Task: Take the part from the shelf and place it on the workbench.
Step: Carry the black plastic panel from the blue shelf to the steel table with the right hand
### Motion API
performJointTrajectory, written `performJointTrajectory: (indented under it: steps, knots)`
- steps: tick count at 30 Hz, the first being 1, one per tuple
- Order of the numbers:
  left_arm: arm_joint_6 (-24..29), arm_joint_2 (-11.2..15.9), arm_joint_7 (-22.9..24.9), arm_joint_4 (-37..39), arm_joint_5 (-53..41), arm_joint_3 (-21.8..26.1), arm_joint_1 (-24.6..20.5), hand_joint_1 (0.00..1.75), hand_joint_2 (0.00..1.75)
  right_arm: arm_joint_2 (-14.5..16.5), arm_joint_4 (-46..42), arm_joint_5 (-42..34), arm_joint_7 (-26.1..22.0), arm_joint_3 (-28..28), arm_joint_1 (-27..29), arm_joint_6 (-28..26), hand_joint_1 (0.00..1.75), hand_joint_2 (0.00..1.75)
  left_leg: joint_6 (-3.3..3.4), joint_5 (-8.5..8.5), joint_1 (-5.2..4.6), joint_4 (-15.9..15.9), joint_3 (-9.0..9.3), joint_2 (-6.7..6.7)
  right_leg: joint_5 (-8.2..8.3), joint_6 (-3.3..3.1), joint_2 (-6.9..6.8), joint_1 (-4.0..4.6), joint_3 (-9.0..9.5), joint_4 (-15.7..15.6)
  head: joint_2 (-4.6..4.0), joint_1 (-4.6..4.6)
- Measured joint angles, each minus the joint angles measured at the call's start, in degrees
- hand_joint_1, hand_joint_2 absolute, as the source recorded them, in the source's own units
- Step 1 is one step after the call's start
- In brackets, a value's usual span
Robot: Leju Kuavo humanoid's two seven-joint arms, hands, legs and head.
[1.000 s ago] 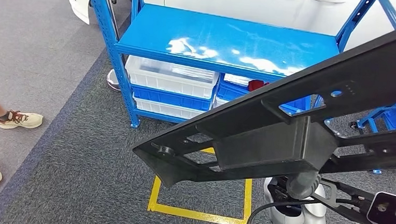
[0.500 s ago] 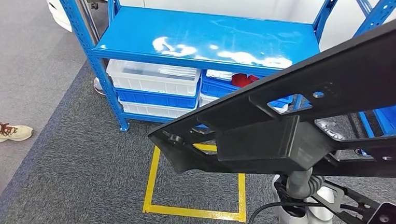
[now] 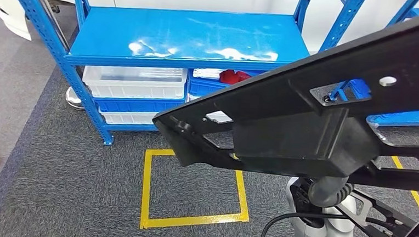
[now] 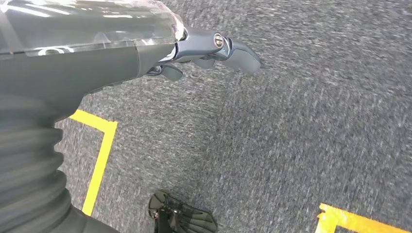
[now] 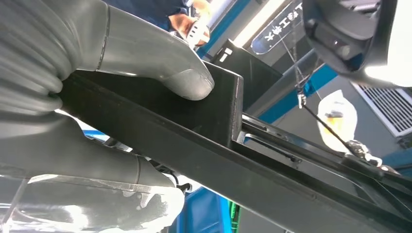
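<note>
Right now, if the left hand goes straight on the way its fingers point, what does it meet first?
Probably the grey carpet. The left hand holds nothing, and in the left wrist view nothing else lies ahead of its fingers, though depth is unclear.

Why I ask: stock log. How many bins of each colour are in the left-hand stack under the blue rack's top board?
White plastic bins: 2, the top bin and the bottom bin
Blue plastic bin: 1, between them
Total: 3
Bins further right are partly hidden by the black plastic part, so they are not counted.
</note>
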Motion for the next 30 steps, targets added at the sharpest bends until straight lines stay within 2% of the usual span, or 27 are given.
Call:
performJointTrajectory:
  steps: [1,2,4,5,6,8,10,12,13,14,15,16,17,19,20,21,23,24,25,27,29,30]
  knots:
    - [0.17,0.00,0.02,0.01,-0.12,0.03,-0.04,0.00,1.75,-0.02,-0.28,-0.11,0.00,0.49,0.01,-0.36,1.75,1.75,-0.04,-0.03,-0.01,0.00,0.06,0.59,1.55,-0.07,-0.29,-0.04,1.45,-2.52,0.00,0.00]
    - [0.25,-0.02,0.11,0.01,-0.29,0.03,-0.08,0.00,1.75,-0.05,-0.61,-0.24,0.00,0.81,0.01,-0.60,1.75,1.75,-0.12,-0.07,-0.03,0.00,0.17,1.12,3.49,-0.29,-0.98,0.01,3.77,-6.63,-0.01,0.00]
    - [0.17,-0.16,0.44,0.01,-0.58,0.03,-0.10,0.00,1.75,-0.07,-1.04,-0.61,-0.01,1.32,0.01,-0.67,1.75,1.75,-0.52,-0.21,-0.21,-0.01,0.36,2.07,5.68,-1.14,-2.91,0.59,7.58,-13.84,-0.01,-0.01]
    - [0.04,-0.28,0.73,0.01,-0.74,0.03,-0.10,0.00,1.75,-0.08,-1.14,-0.83,-0.02,1.55,0.03,-0.39,1.75,1.75,-0.80,-0.25,-0.28,-0.02,0.43,2.54,5.95,-1.57,-3.45,0.89,8.34,-15.56,-0.01,-0.01]
    - [-0.10,-0.43,1.01,0.01,-0.90,0.03,-0.09,0.00,1.75,-0.08,-1.15,-1.05,-0.02,1.74,0.07,0.13,1.75,1.75,-1.13,-0.27,-0.33,-0.09,0.49,3.01,5.80,-1.95,-3.42,1.14,8.32,-15.94,0.00,-0.01]
    - [-0.40,-0.81,1.45,0.01,-1.36,-0.03,-0.18,0.00,1.75,-0.05,-1.28,-1.39,0.01,1.88,0.29,1.86,1.75,1.75,-1.79,-0.37,-0.35,-0.23,0.76,3.53,6.20,-2.60,-2.28,0.98,8.22,-16.35,0.00,-0.01]
    - [-0.65,-1.20,1.56,0.01,-1.69,-0.12,-0.25,0.00,1.75,0.13,-1.71,-1.93,0.00,1.80,0.65,3.96,1.75,1.75,-2.23,-2.09,-0.29,1.82,0.12,1.71,6.69,-3.30,-1.26,0.59,8.51,-17.03,0.00,-0.01]
    - [-0.79,-1.37,1.70,0.01,-1.78,-0.18,-0.06,0.00,1.75,0.45,-2.19,-2.83,-0.02,1.71,1.17,5.43,1.75,1.75,-2.37,-5.73,-0.19,8.25,-2.63,-0.70,6.94,-3.75,-0.20,0.49,8.61,-17.28,0.00,-0.02]
    - [-0.82,-1.39,1.85,0.01,-1.79,-0.19,0.09,0.00,1.75,0.59,-2.34,-3.21,-0.02,1.69,1.49,5.76,1.75,1.75,-2.41,-7.30,-0.18,12.01,-4.33,-1.13,6.98,-3.87,0.42,0.56,8.55,-17.24,0.00,-0.02]
    - [-0.87,-1.39,2.07,0.01,-1.78,-0.19,0.21,0.00,1.75,0.64,-2.44,-3.54,-0.02,1.67,1.82,5.86,1.75,1.75,-2.47,-7.93,-0.18,14.58,-5.55,-1.31,6.99,-3.91,1.13,0.61,8.51,-17.17,0.00,-0.02]
    - [-0.94,-1.38,2.28,0.01,-1.77,-0.19,0.26,0.00,1.75,0.66,-2.50,-3.82,-0.02,1.66,2.10,5.85,1.75,1.75,-2.49,-7.44,-0.17,15.20,-5.90,-1.38,6.98,-3.90,1.88,0.64,8.49,-17.05,0.00,-0.02]
    - [-1.02,-1.37,2.49,0.01,-1.74,-0.19,0.27,0.00,1.75,0.67,-2.51,-4.06,-0.01,1.65,2.30,5.79,1.75,1.75,-2.47,-5.87,-0.14,13.51,-5.18,-1.54,6.93,-3.84,2.66,0.62,8.48,-16.85,0.00,-0.02]
    - [-1.08,-1.33,2.70,0.00,-1.72,-0.19,0.25,0.00,1.75,0.67,-2.51,-4.27,-0.01,1.65,2.43,5.69,1.75,1.75,-2.41,-3.66,-0.08,9.97,-3.56,-1.98,6.84,-3.72,3.43,0.57,8.46,-16.59,0.00,-0.02]
    - [-1.03,-1.23,3.14,0.00,-1.71,-0.19,0.20,0.00,1.75,0.67,-2.51,-4.64,-0.01,1.62,2.56,5.51,1.75,1.75,-2.16,-1.08,0.10,2.93,-0.29,-4.12,6.63,-3.28,4.78,0.52,8.16,-15.92,0.00,-0.02]
    - [-0.91,-1.17,3.45,-0.01,-1.71,-0.19,0.19,0.00,1.75,0.67,-2.51,-4.90,-0.02,1.60,2.59,5.45,1.75,1.75,-1.99,-0.76,0.13,1.03,0.56,-4.90,6.63,-2.95,5.34,0.47,7.86,-15.67,0.00,-0.01]
    - [-0.78,-1.12,3.78,-0.01,-1.72,-0.18,0.18,0.00,1.75,0.66,-2.51,-5.17,-0.01,1.55,2.63,5.41,1.75,1.75,-1.77,-1.02,0.07,0.42,0.81,-5.33,6.72,-2.59,5.89,0.44,7.54,-15.60,0.00,-0.01]
    - [-0.51,-1.02,4.29,-0.02,-1.73,-0.17,0.09,0.00,1.75,0.63,-2.50,-5.83,0.00,1.32,2.73,5.53,1.75,1.75,-1.10,-0.68,0.00,0.06,0.81,-4.39,6.99,-1.81,6.73,0.26,7.09,-15.67,-0.01,-0.02]
    - [-0.37,-0.96,4.39,-0.02,-1.72,-0.16,0.00,0.00,1.75,0.61,-2.49,-6.20,0.01,1.12,2.73,5.77,1.75,1.75,-0.70,-0.48,0.06,-0.16,0.83,-3.83,6.75,-1.48,6.14,0.31,6.86,-15.31,-0.01,-0.02]
    - [-0.15,-0.91,4.43,-0.03,-1.66,-0.16,-0.07,0.00,1.75,0.58,-2.47,-6.62,0.00,0.89,2.67,6.10,1.75,1.75,-0.35,-0.29,0.16,-0.39,0.86,-3.22,5.96,-1.18,4.93,0.33,6.23,-14.08,0.00,-0.02]
    - [0.48,-0.80,4.45,-0.04,-1.37,-0.10,0.02,0.00,1.75,0.52,-2.35,-7.56,-0.01,0.42,2.56,6.89,1.75,1.75,0.05,-0.17,0.16,-0.61,0.87,-1.92,2.77,-0.66,1.72,0.31,3.38,-8.18,0.00,-0.01]
    - [1.03,-0.65,4.54,-0.05,-0.96,0.09,0.29,0.00,1.75,0.45,-2.12,-8.32,-0.01,-0.04,2.59,7.35,1.75,1.75,0.15,-0.25,0.01,-0.59,0.80,-0.44,0.01,-0.29,0.35,0.01,-0.12,-1.16,0.00,-0.01]
    - [1.17,-0.57,4.57,-0.05,-0.81,0.21,0.33,0.00,1.75,0.41,-1.98,-8.58,-0.01,-0.30,2.61,7.47,1.75,1.75,0.14,-0.32,-0.03,-0.58,0.81,0.30,-0.03,-0.22,0.10,-0.09,-0.82,0.23,-0.01,-0.01]
